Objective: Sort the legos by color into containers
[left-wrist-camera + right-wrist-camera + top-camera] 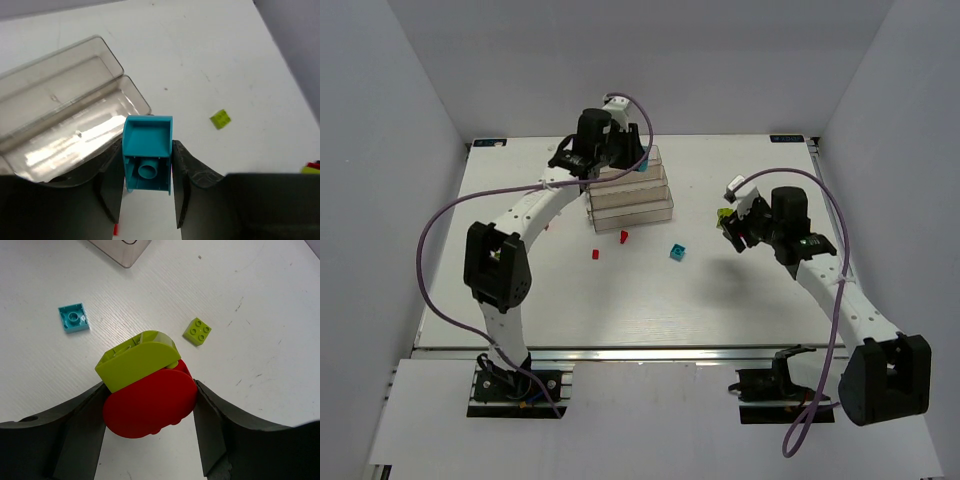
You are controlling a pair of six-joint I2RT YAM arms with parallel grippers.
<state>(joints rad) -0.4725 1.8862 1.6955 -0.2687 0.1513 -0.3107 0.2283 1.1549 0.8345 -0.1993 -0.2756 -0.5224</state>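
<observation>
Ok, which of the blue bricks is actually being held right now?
The blue brick pinched in the left gripper by the clear bins. The other blue brick lies loose on the table.

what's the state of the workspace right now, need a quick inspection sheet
surface: white table, faint scuffs
job's things: clear containers at the far middle; red bricks, a loose cyan brick and a small yellow-green brick lie on the table
clutter: nothing seen
grippers: left end effector shut on a held cyan brick at the containers' right end; right end effector shut on a red and yellow-green stack
cables: purple cables along each arm, off the bricks
surroundings: plain white walls on three sides
</observation>
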